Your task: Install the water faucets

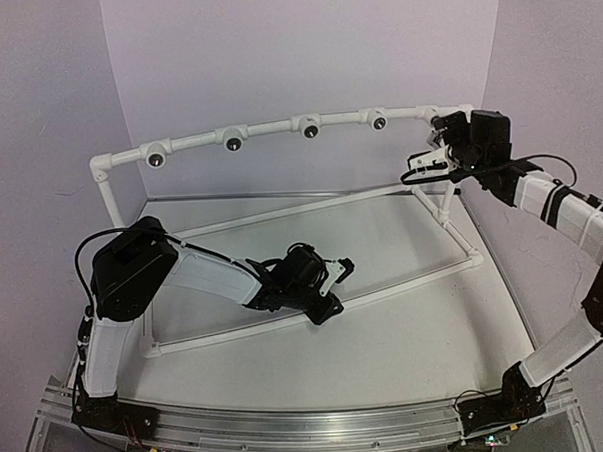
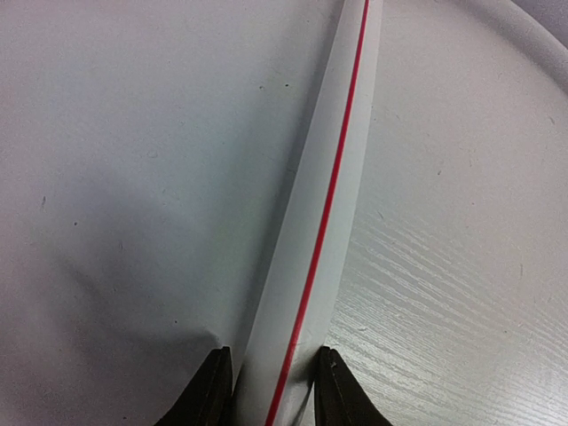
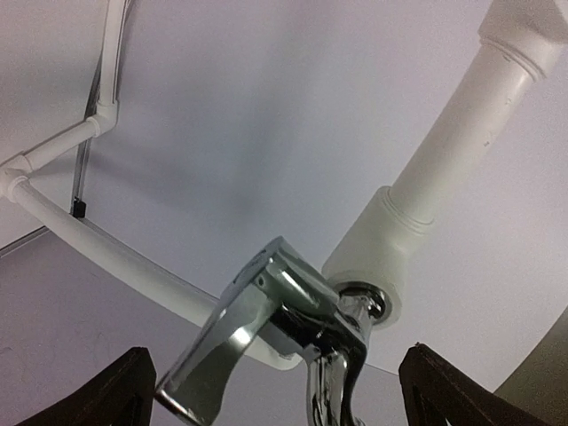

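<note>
One water faucet (image 3: 284, 324), shiny silver with a flat lever handle, sits with its stem in a white pipe fitting (image 3: 377, 253) at the right end of the curved top pipe. My right gripper (image 3: 277, 351) is open around it, one dark fingertip (image 3: 133, 382) on each side, and there is a gap on the right side. In the top view this gripper (image 1: 430, 146) is up at the frame's right end. My left gripper (image 2: 274, 353) is shut on the low white pipe with a red stripe (image 2: 333, 186) that lies on the table, also seen from above (image 1: 327, 303).
The curved top pipe (image 1: 267, 127) carries several round white fittings with dark holes (image 1: 234, 141). White base pipes (image 1: 281, 212) cross the table diagonally. An upright post (image 1: 108, 199) stands at the back left. Purple walls close in the back and sides.
</note>
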Motion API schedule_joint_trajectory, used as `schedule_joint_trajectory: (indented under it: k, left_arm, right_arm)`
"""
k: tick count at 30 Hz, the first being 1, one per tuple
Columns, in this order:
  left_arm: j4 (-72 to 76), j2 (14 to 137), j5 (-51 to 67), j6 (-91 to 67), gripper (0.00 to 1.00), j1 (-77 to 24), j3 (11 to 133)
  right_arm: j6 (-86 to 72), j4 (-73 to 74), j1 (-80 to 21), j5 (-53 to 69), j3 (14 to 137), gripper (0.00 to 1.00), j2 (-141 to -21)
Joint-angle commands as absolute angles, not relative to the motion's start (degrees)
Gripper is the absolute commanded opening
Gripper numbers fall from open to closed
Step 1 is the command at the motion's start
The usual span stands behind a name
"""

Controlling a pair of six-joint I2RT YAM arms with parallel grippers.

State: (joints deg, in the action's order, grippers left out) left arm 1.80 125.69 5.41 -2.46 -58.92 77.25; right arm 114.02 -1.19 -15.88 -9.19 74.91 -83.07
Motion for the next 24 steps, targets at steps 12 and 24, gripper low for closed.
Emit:
schedule_joint_trajectory:
  k: [12,24]
  left_arm:
    - [-24.31,134.44,5.16,-7.55,0.0,-59.41,69.18]
    - [-25.4,135.26,5.24,-7.16,0.0,-59.41,70.64]
  right_arm:
    - [118.63,-18.92,-16.93,-13.29,75.85,0.51,-90.8]
    - [66.91,-18.74,-19.79,-19.51,77.64,0.14,-91.34]
